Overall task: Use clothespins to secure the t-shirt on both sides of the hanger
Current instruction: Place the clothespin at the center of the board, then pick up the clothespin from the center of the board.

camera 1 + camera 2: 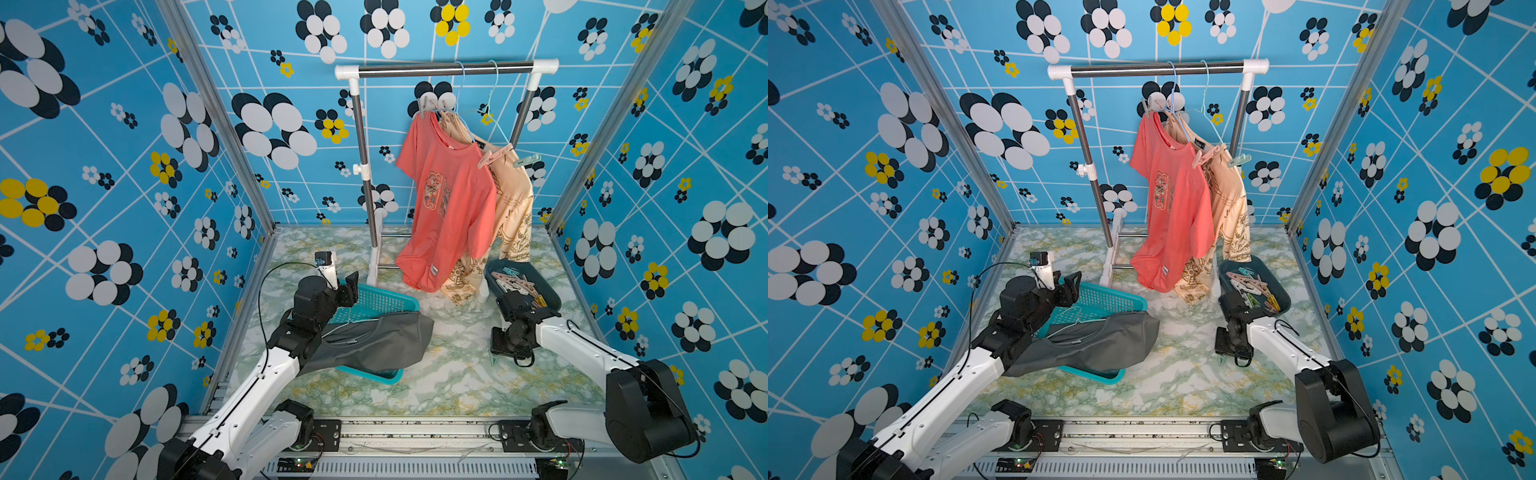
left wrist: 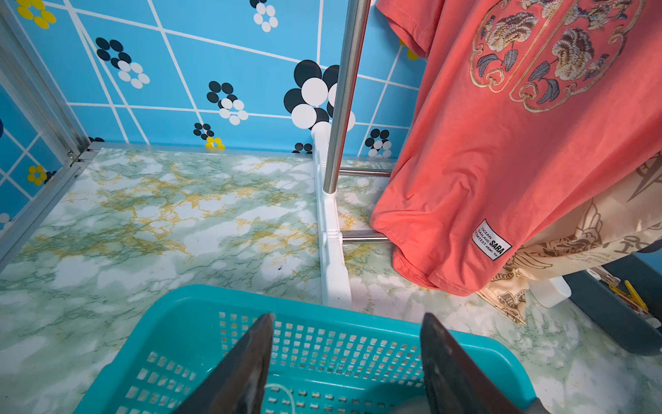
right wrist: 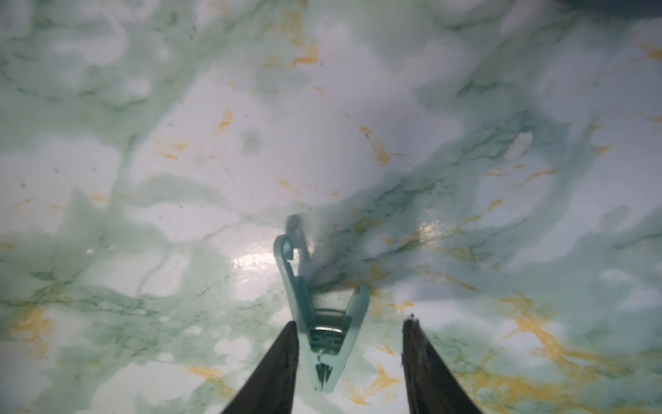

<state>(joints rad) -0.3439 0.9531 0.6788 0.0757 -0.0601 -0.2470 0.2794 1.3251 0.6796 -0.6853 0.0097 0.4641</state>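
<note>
Right jaws: my right gripper [image 3: 351,320] points down at the table [image 3: 179,143]. Its fingers are parted to a middling gap and clamp nothing.
Mint pin: a mint pin [image 3: 322,344] lies on the marble between those fingers, up against one finger [image 3: 283,365] and clear of its mate.
Left jaws: my left gripper [image 2: 347,317] stands wide apart and holds nothing. It hovers above the basket [image 2: 200,308], tips near the rim.
Basket: teal with mesh sides, lower centre-left in both top views [image 1: 395,301]. A grey shirt [image 1: 374,345] is draped across its near half and spills over the rim. A pale wire hanger [image 1: 348,322] runs into the collar.
Tray: a dark tray [image 1: 555,301] sits right of centre in both top views, just past my right wrist. It holds a loose heap of pins [image 1: 513,282] in pink, mint, beige and yellow.
Rack: the rack [image 1: 444,68] stands at upper centre. A coral shirt [image 1: 449,208] hangs from it, with a cream shirt [image 1: 515,208] behind.
Hung pins: a pink pin [image 1: 494,156] and a hung mint pin [image 1: 528,160] grip the shoulders on the right. Pale pins [image 1: 424,107] grip the coral shirt's upper-left shoulder.
</note>
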